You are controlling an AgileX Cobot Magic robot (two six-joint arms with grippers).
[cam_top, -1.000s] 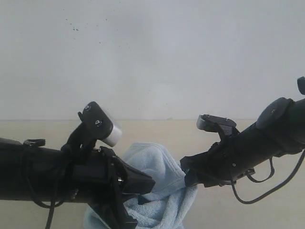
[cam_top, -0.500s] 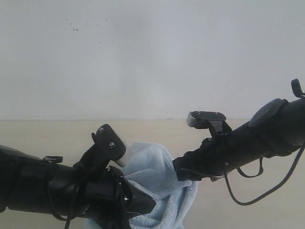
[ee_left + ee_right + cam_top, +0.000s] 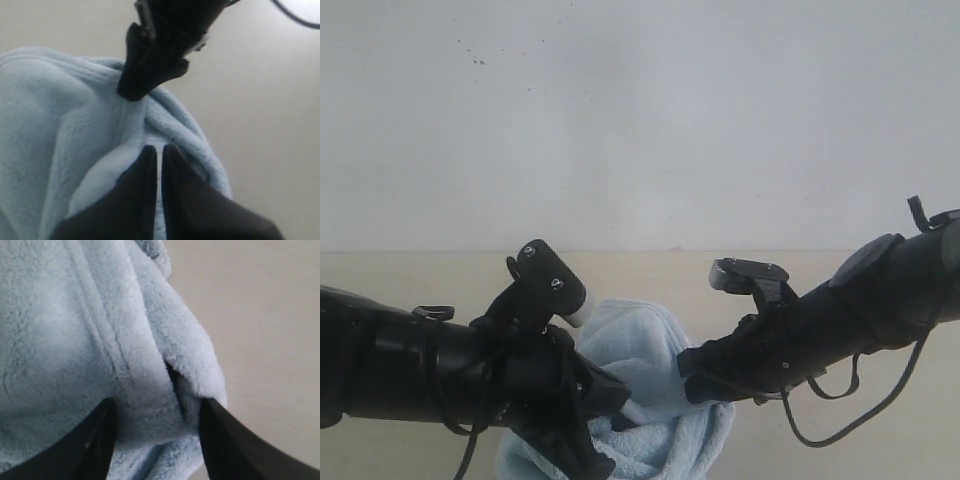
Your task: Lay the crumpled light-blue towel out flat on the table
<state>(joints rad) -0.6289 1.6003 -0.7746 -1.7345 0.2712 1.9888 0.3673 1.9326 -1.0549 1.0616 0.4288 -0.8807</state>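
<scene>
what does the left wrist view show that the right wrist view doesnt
Only left wrist: the left gripper nearly shut on the towel, with the right gripper meeting the cloth beyond it. Only right wrist: the right gripper's fingers spread wide around a thick fold. Both: the bunched towel on the table.

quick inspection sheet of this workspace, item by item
surface: table pale beige, smooth
job's things: towel bunched in a raised heap between the two arms, not flat
clutter: nothing seen
grippers: left gripper fingers nearly together, pinching a thin towel crease; right gripper fingers apart around a thick fold, clamped or not unclear
cables: black cable hangs in a loop under the right arm
surroundings: wall grey-white with a few dark specks
</scene>
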